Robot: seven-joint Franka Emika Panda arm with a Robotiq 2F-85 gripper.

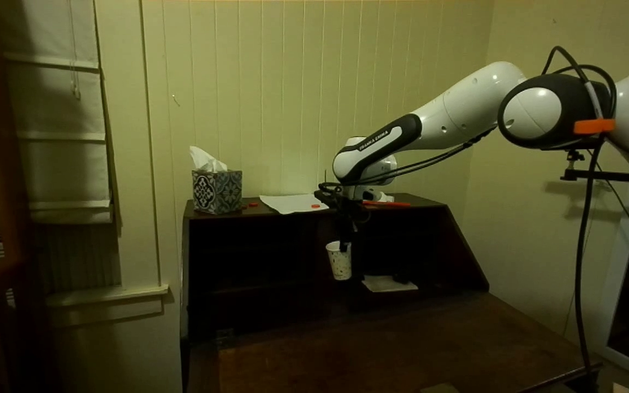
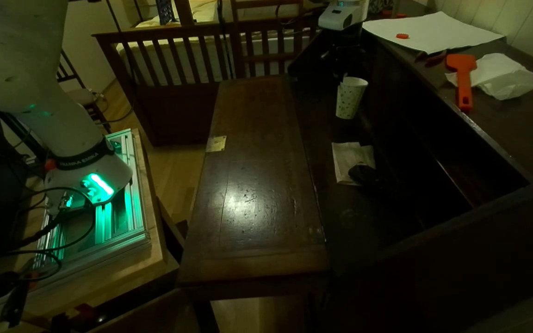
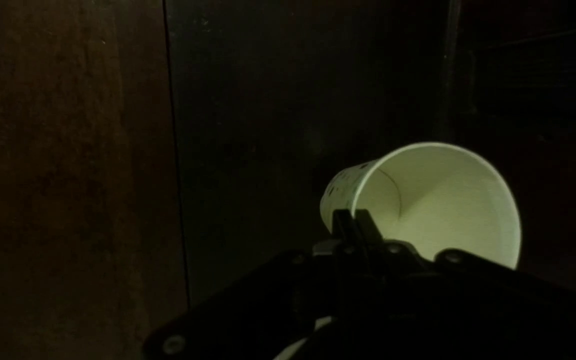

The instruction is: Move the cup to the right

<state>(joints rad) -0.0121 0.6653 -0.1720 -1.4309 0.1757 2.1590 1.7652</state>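
The cup (image 1: pixel 340 266) is white with small dark specks, taller than wide and tapered. It also shows in an exterior view (image 2: pixel 351 99), tilted a little, and in the wrist view (image 3: pixel 448 205), where I look into its hollow inside. My gripper (image 3: pixel 353 220) is shut on the cup's near wall at the rim, one fingertip inside and one outside. In an exterior view the gripper (image 1: pixel 345 244) hangs down in front of the desk's dark compartments with the cup below it. The cup appears to hang above the desk surface, but the gap under it is too dark to measure.
A folded white paper (image 2: pixel 343 164) with a dark object on it lies inside the desk. The desk's fold-down leaf (image 2: pixel 252 185) is in front. The desk top holds a patterned tissue box (image 1: pixel 217 191), a paper sheet (image 1: pixel 291 203), an orange tool (image 2: pixel 463 83) and crumpled white paper (image 2: pixel 507 76).
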